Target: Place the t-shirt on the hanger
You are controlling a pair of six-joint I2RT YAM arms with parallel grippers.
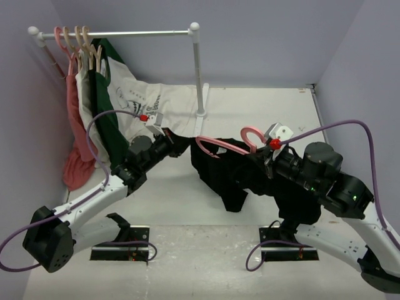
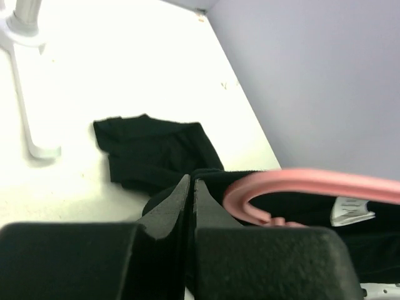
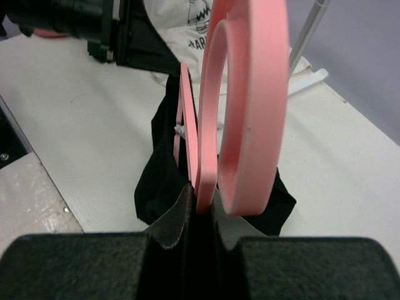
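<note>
While right fingers (image 3: 172, 220) pinch hanger (image 3: 250, 94), left fingers (image 2: 170, 207) clamp t-shirt (image 2: 156, 150) edge.

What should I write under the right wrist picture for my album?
The right jaws clamp the pink hanger, with the black t-shirt hanging below it over the white table.

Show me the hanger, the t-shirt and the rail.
hanger (image 3: 265, 94): right wrist view, on the curved hook.
t-shirt (image 1: 219, 178): top external view, on the middle of the black cloth.
rail (image 1: 137, 32): top external view, on the bare stretch of the bar.
</note>
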